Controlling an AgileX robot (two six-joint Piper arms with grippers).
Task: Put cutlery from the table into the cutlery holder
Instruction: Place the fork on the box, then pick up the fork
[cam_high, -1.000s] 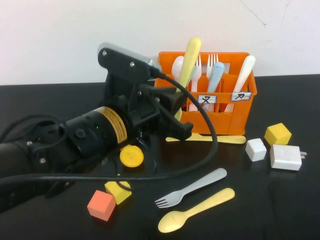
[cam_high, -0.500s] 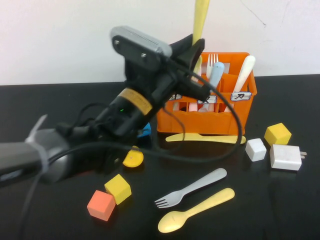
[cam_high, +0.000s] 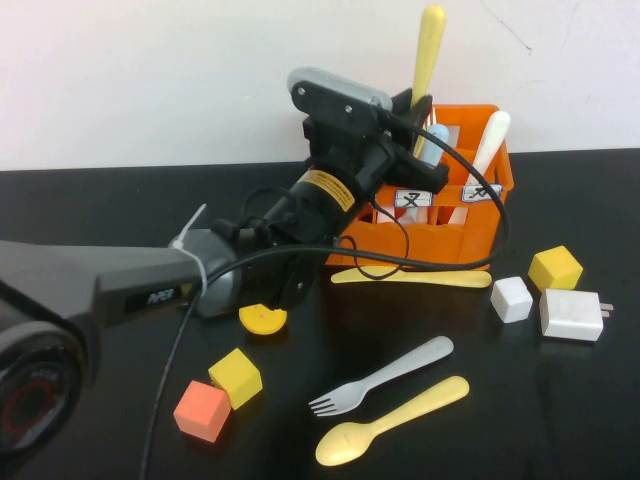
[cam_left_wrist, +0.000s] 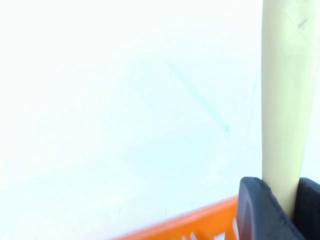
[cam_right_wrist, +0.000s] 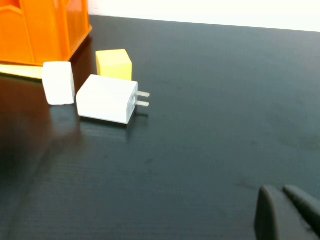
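Observation:
My left gripper (cam_high: 418, 108) is shut on the handle of a yellow cutlery piece (cam_high: 430, 40) and holds it upright over the orange cutlery holder (cam_high: 470, 235). Its lower end is hidden. In the left wrist view the yellow handle (cam_left_wrist: 285, 100) sits between the dark pads (cam_left_wrist: 255, 210) above the holder's rim (cam_left_wrist: 190, 225). A pale grey fork (cam_high: 385, 375) and a yellow spoon (cam_high: 395, 420) lie on the black table (cam_high: 560, 400) at the front. A yellow knife (cam_high: 420, 278) lies against the holder's front. My right gripper (cam_right_wrist: 286, 212) is shut and empty, well above the table at the right.
The holder contains several other pastel pieces. A yellow cube (cam_high: 555, 268), a white cube (cam_high: 512, 298) and a white charger plug (cam_high: 572, 314) sit to its right. A yellow disc (cam_high: 263, 319), a yellow cube (cam_high: 236, 377) and an orange cube (cam_high: 202, 410) lie at the front left.
My left arm has swung right with the yellow piece, from in front of the holder's left side to above it. The cutlery on the table has not moved.

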